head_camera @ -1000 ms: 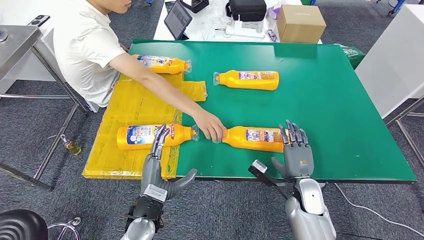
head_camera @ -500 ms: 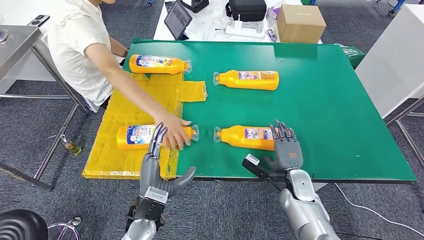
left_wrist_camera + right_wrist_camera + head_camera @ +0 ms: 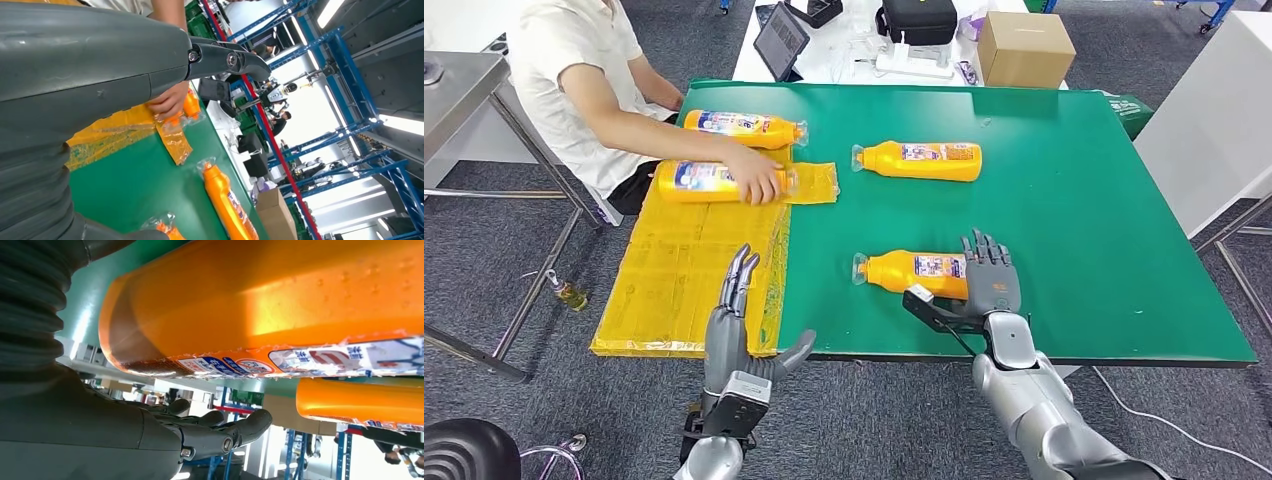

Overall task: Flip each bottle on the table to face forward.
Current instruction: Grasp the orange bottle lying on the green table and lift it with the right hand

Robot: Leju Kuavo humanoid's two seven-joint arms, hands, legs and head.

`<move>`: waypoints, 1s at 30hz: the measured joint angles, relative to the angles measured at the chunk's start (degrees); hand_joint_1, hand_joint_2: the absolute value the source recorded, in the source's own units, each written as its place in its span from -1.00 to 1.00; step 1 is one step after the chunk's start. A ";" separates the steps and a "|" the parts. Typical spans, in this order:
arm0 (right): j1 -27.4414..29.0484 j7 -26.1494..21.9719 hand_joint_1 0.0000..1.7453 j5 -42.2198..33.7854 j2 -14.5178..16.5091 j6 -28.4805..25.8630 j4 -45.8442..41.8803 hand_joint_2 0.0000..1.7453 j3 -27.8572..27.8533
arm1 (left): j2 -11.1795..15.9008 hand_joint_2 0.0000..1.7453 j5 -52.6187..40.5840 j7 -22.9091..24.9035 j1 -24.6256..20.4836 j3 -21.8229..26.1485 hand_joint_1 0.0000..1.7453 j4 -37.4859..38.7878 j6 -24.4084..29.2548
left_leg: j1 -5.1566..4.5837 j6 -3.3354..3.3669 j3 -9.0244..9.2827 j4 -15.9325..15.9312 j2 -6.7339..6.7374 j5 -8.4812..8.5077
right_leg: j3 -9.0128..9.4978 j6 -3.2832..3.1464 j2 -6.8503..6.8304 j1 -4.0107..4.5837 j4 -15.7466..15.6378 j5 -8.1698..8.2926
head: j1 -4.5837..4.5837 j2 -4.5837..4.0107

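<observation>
Nearest the table edge, the left hand (image 3: 742, 320) is held tilted upward, well over the yellow plastic sheet (image 3: 689, 270), fingers straight and together, thumb splayed — nothing is gripped, so it reads as parked, not working.

Just right of it, the right hand (image 3: 990, 278) is set against the base end of the near bottle (image 3: 914, 273), fingers extended and apart, nothing enclosed. In the right wrist view the bottle's underside fills the frame close above the fingers (image 3: 220, 427); actual contact cannot be confirmed. The placement suits a roll or scoop along the bottle's long axis, judged as the step in hand.

That bottle lies on its side on the green table (image 3: 1104, 200), cap toward the robot's left, with only a small label up — likely the back, so it is judged as still to be flipped.

Farther out, a 2nd bottle (image 3: 917, 160) lies the same way, also small label up, well apart from both hands.

At the far left, 2 more bottles are on the sheet: one (image 3: 744, 127) shows its large label, and another (image 3: 699, 181) is held by a person's hand (image 3: 759, 185) — apparently being laid there.
</observation>
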 joint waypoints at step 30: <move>-3.44 -11.39 1.00 -15.90 -2.98 11.45 2.58 1.00 0.97 | -0.18 1.00 2.66 0.37 -0.53 -0.27 -1.00 0.02 -4.37 | 0.00 0.01 0.11 0.00 -0.03 0.00 | 0.11 0.00 -0.01 0.00 0.00 0.00 | 0.01 0.00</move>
